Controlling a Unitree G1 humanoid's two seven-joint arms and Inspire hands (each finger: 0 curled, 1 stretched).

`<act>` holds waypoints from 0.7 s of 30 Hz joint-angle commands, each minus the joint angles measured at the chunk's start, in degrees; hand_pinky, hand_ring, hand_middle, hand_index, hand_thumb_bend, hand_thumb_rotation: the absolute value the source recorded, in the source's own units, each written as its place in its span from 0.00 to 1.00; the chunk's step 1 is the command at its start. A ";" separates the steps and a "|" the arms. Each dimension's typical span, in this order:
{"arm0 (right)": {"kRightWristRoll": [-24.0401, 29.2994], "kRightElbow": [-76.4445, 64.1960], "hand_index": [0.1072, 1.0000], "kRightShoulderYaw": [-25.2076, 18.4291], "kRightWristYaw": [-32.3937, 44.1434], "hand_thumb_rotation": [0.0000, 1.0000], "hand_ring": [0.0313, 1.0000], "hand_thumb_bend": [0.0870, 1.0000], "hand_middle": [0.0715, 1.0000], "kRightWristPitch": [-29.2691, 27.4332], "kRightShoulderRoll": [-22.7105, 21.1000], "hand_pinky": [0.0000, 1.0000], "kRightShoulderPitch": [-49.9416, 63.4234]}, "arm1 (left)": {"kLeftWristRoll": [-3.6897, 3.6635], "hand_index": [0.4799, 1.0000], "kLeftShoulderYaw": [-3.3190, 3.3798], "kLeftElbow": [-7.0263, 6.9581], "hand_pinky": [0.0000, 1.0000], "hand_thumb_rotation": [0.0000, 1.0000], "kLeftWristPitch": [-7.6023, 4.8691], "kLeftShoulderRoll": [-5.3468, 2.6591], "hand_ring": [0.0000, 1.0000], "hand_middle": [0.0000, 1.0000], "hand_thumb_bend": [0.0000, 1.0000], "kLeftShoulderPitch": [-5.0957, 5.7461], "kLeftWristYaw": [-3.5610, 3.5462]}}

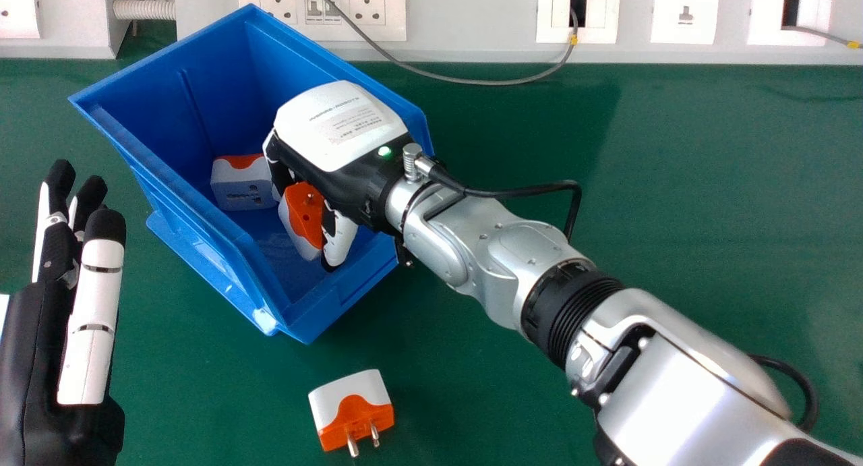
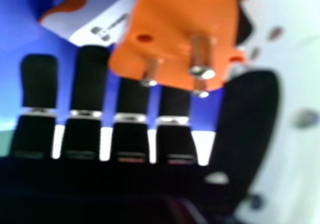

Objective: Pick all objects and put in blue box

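Note:
The blue box [image 1: 202, 247] stands left of centre in the head view, and my right hand [image 1: 337, 125] is inside it, held level. This hand is shut on an orange and white plug adapter [image 1: 305, 213], pinched between fingers and thumb. In the right hand view the adapter's orange pin face [image 2: 175, 34] lies between the fingertips and thumb of my right hand [image 2: 252, 114]. Another white and orange adapter [image 1: 243, 186] rests on the box floor beside it. A third adapter [image 1: 352, 412] lies on the table in front of the box. My left hand [image 1: 94, 317] is open at the left edge.
The green table [image 1: 674, 216] extends to the right of the box. Behind it runs a white wall panel with sockets [image 1: 367, 6], and a grey cable [image 1: 485, 82] loops down over the table's back edge. My right forearm crosses the table's right side.

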 commanded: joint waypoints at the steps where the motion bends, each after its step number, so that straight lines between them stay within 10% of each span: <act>1: 0.97 -0.42 0.37 -0.55 -1.27 0.00 0.45 0.45 0.47 0.26 0.29 0.37 -0.25 | 0.13 1.00 0.11 -1.33 1.00 0.84 -0.64 0.09 1.00 0.98 0.46 0.44 -0.05; 21: 1.44 -0.02 0.39 -1.72 -10.24 0.00 0.43 0.45 0.47 1.94 2.16 0.34 0.04 | 1.48 1.00 -0.73 -3.06 1.00 0.84 -0.64 -0.48 1.00 0.98 0.47 2.45 0.53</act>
